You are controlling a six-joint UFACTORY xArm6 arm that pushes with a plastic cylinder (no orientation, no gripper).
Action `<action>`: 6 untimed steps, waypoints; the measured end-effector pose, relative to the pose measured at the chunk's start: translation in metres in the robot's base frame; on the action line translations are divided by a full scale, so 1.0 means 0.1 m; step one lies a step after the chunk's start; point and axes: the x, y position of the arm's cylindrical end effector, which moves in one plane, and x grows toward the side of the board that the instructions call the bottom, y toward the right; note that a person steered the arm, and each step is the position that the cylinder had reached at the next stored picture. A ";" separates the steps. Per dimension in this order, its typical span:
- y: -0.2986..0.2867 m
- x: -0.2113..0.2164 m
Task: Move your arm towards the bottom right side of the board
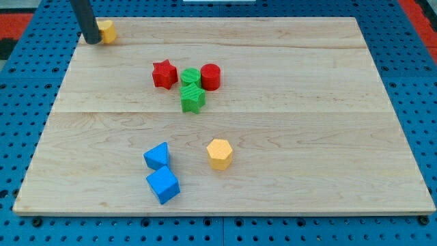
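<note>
My tip rests at the top left corner of the wooden board, touching the left side of a yellow block that it partly hides. Near the board's middle top stands a cluster: a red star, a green cylinder, a red cylinder and a green star just below them. Lower down, a yellow hexagon sits right of two blue blocks, one above the other, a blue cube.
The board lies on a blue pegboard surface that surrounds it on all sides. A red area shows at the view's top right corner.
</note>
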 end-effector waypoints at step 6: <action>3.60 2.92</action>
